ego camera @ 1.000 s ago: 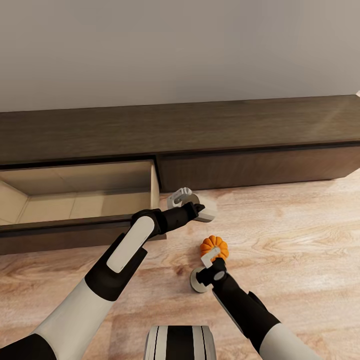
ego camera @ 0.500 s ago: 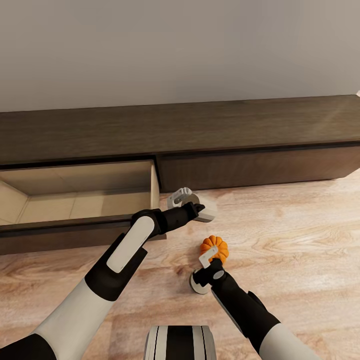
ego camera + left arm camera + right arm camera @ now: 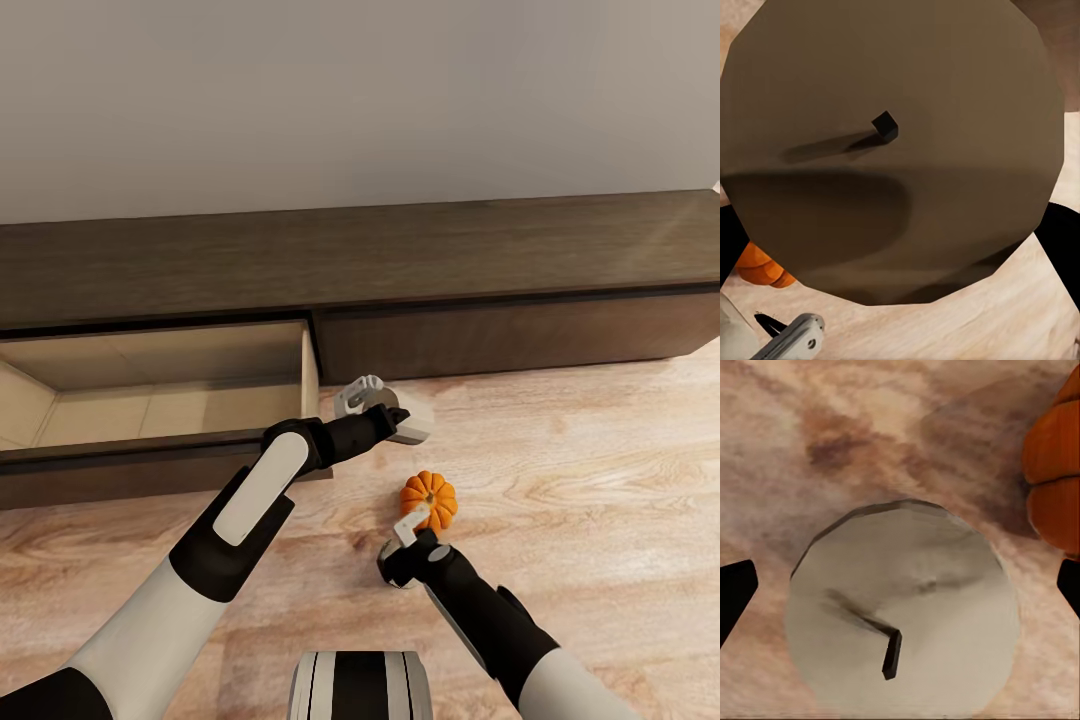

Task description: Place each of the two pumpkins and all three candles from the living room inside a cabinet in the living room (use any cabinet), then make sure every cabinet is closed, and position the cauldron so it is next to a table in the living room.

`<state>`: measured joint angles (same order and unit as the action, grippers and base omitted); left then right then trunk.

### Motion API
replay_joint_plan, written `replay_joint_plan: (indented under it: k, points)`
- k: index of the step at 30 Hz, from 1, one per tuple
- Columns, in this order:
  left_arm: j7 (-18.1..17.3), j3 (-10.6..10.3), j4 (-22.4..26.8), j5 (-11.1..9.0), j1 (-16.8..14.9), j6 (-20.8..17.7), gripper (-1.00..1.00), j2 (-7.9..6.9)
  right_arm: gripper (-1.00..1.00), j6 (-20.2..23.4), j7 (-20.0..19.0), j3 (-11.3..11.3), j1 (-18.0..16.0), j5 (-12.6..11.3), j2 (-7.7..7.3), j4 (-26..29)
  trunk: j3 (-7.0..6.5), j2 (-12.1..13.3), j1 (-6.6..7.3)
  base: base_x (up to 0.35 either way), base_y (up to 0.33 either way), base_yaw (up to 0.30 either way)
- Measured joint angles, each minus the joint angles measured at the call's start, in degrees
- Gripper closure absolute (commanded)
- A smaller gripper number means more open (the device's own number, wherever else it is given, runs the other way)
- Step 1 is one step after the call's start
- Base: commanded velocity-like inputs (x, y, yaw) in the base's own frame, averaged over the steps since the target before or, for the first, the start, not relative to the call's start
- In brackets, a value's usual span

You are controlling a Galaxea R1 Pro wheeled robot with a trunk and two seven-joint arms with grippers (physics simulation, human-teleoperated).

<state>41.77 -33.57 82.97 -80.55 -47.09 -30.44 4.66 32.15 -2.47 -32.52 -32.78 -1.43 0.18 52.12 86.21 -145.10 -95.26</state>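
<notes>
1. Head view: left jaws [image 3: 385, 412] clamped on a candle [image 3: 410, 420], held beside the open drawer [image 3: 150, 400] for dropping in.
2. Right jaws [image 3: 405, 545] spread wide over 2nd candle [image 3: 904, 611] on the floor [image 3: 600, 480], lined up to grab.
3. Pumpkin [image 3: 429, 497] just beside it.

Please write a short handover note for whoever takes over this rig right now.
Left gripper: holds a candle, raised just right of the open drawer of the cabinet.
Right gripper: low over a second candle on the floor, fingers either side; whether it has closed cannot be told. A pumpkin sits on the floor right beside it.
Done: drawer open; it looks empty as far as seen.
Left: put both candles and this pumpkin in the drawer, find the other pumpkin, third candle and cauldron, close the cabinets.
</notes>
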Motion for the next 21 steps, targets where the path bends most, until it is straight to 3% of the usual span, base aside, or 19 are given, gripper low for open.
replay_joint_plan:
  k: [5,6,21]
  points:
    - [0.0,0.0,0.0,0.0,0.0,0.0,1.00,0.00,-1.00,-0.1,0.0,0.1,0.0,0.1,0.00,-3.8,0.00,0.0,0.00,0.000,0.000,0.000]
    - [0.0,0.0,0.0,-0.1,0.0,0.0,1.00,0.00,-1.00,-0.1,-0.1,0.0,0.0,-1.0,0.03,-4.3,0.00,0.0,0.01,0.000,0.000,0.000]
    - [0.0,0.0,0.0,0.0,0.0,-0.1,1.00,0.01,-1.00,-0.3,0.0,0.0,0.0,-1.1,0.03,-4.3,0.00,0.0,0.02,0.000,0.000,0.000]
